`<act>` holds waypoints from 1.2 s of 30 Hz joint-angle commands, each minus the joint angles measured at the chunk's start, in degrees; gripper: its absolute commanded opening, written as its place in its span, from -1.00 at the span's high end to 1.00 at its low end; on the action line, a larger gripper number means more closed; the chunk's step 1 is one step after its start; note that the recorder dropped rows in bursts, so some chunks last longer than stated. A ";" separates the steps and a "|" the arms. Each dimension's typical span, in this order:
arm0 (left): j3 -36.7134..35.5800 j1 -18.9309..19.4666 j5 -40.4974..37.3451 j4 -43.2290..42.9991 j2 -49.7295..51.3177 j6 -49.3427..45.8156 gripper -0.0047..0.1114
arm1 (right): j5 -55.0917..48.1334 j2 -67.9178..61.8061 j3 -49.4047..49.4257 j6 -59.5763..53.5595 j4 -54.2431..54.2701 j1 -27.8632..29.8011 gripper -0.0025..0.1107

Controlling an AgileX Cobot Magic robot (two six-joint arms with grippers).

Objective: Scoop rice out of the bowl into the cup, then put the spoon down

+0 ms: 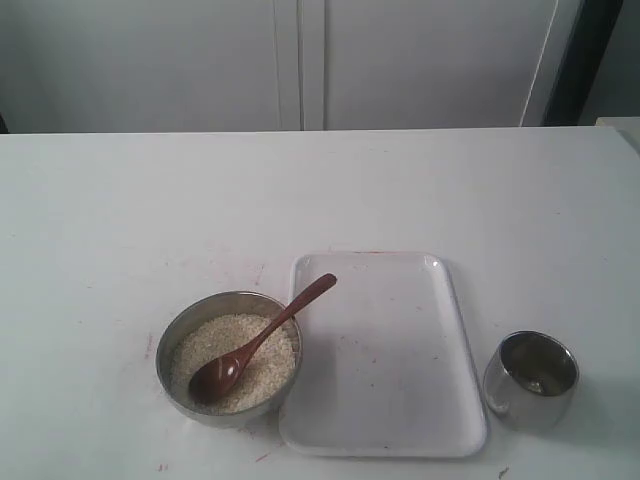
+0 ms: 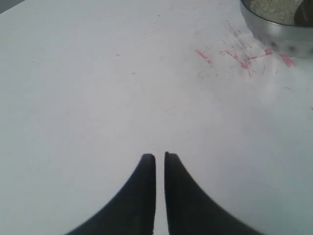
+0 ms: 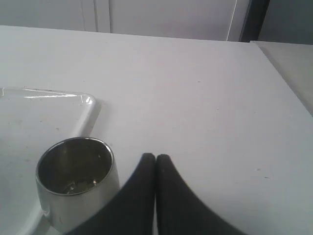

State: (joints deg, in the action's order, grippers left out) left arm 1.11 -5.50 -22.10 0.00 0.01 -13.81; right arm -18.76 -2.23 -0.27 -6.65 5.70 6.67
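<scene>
The wide metal bowl point(image 1: 228, 358) sits at the front left of the table, filled with off-white rice point(image 1: 250, 345). The dark wooden spoon point(image 1: 258, 343) lies in it, scoop on the rice, handle leaning over the rim toward the tray. The small steel cup point(image 1: 531, 378) stands at the front right; only a few grains show in it point(image 3: 76, 171). Neither gripper shows in the exterior view. My left gripper point(image 2: 160, 156) is slightly open, holding nothing, over bare table away from the bowl's edge point(image 2: 279, 29). My right gripper point(image 3: 156, 157) is shut and empty beside the cup.
A white rectangular tray point(image 1: 385, 350) lies between bowl and cup, its corner point(image 3: 88, 105) near the cup. Red scratch marks point(image 2: 234, 56) streak the table by the bowl. White cabinet doors point(image 1: 300, 60) stand behind the table.
</scene>
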 commanded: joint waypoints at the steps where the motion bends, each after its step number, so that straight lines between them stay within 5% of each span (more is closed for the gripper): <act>1: -0.52 -0.42 -2.79 0.32 -0.01 0.33 0.67 | 0.56 0.38 0.27 0.00 0.12 -0.30 0.96; 17: -0.52 -0.42 -2.79 0.32 -0.01 0.33 0.67 | 0.79 0.38 0.27 -0.26 -0.14 -0.30 0.96; 27: -0.52 -0.42 -2.79 0.32 -0.01 0.33 0.67 | 21.54 0.38 0.27 -0.69 -0.39 -0.30 0.96; 36: -0.52 -0.42 -2.79 0.32 -0.01 0.33 0.67 | 23.84 0.38 0.27 -0.69 -0.15 -0.30 0.96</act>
State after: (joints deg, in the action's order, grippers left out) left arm 1.11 -5.50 -22.10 0.00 0.01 -13.81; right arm 3.55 -2.23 -0.27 -6.83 5.59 6.67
